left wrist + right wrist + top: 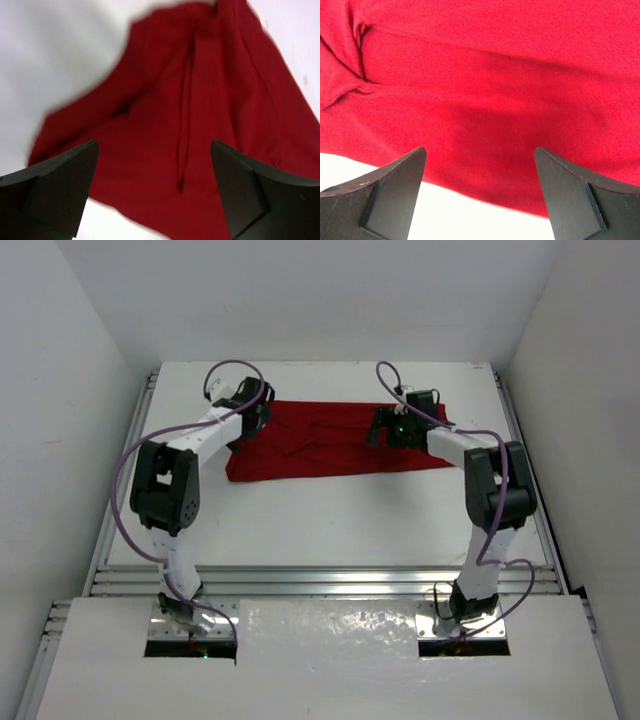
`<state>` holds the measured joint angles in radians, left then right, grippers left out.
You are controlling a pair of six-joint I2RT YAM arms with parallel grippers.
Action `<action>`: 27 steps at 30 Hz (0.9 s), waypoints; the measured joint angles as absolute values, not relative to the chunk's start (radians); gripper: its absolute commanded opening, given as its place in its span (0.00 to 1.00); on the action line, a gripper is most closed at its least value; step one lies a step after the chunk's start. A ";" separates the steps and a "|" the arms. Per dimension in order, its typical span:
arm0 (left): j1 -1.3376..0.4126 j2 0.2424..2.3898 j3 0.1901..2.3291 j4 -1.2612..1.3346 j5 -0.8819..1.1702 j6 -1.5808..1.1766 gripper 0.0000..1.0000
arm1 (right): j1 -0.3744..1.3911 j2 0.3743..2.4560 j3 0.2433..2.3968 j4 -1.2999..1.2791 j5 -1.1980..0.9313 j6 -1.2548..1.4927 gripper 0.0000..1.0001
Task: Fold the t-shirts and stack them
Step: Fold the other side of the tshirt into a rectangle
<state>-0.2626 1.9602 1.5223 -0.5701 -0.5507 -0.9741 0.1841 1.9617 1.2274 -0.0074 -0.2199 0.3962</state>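
Observation:
One dark red t-shirt lies spread and wrinkled across the far half of the white table. My left gripper hovers over its left end. In the left wrist view the gripper is open and empty, with the shirt below and between the jaws. My right gripper is over the shirt's right part. In the right wrist view it is open and empty above the shirt's near edge.
The white table has metal rails along its near edge and side walls close on both sides. Purple cables loop from both arms.

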 measured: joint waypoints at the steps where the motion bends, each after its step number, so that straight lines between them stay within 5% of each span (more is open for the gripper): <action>1: -0.274 1.935 1.494 -0.577 -0.528 -1.000 0.92 | 0.173 1.930 1.188 -0.003 -0.216 0.417 0.90; 6: -0.366 1.986 1.586 -0.648 -0.480 -1.089 0.90 | 0.099 1.790 1.040 0.017 -0.222 0.501 0.90; 11: -0.426 2.061 1.663 -0.683 -0.472 -1.162 0.75 | 0.090 1.742 0.987 0.027 -0.250 0.526 0.90; 17: -0.409 2.136 1.684 -0.727 -0.464 -1.203 0.74 | 0.101 1.695 0.944 0.026 -0.283 0.528 0.90; 27: -0.397 2.209 1.706 -0.726 -0.431 -1.239 0.44 | 0.099 1.693 0.940 0.036 -0.309 0.528 0.90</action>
